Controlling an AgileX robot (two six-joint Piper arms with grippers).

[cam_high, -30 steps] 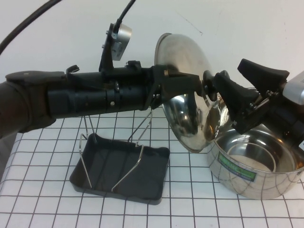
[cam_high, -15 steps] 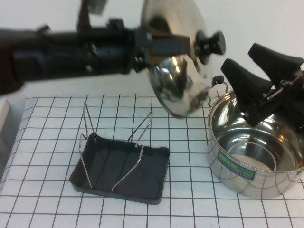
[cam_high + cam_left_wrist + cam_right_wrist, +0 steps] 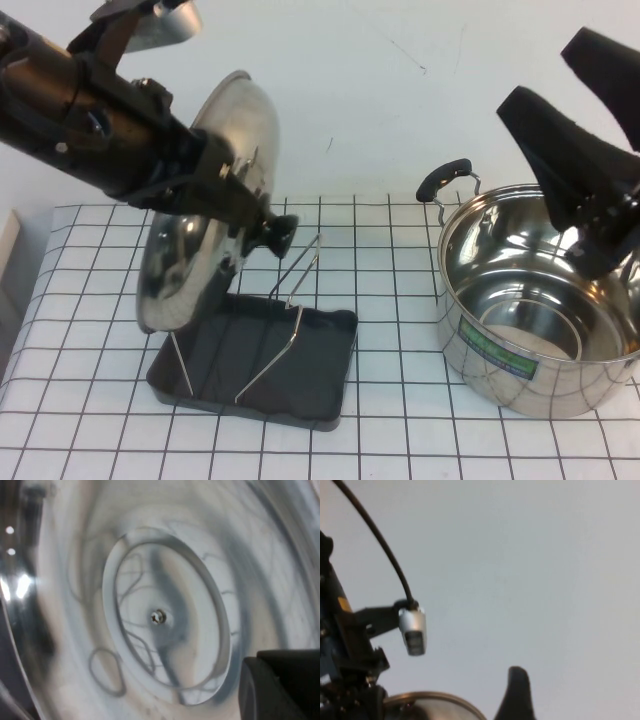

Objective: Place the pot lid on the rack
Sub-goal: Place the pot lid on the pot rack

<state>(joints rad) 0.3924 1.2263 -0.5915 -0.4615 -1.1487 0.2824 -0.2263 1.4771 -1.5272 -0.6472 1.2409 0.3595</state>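
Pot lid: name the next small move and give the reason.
Probably lower it a little further. The left gripper holds the pot lid on edge over the rack, beside its wire supports. The right gripper hangs open above the pot.

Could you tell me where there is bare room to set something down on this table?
Free: the grid strip between rack and pot, and the front edge. Crowded: the left gripper holds the pot lid over the rack; the open right gripper hangs above the pot.

High view downward; wrist views close.
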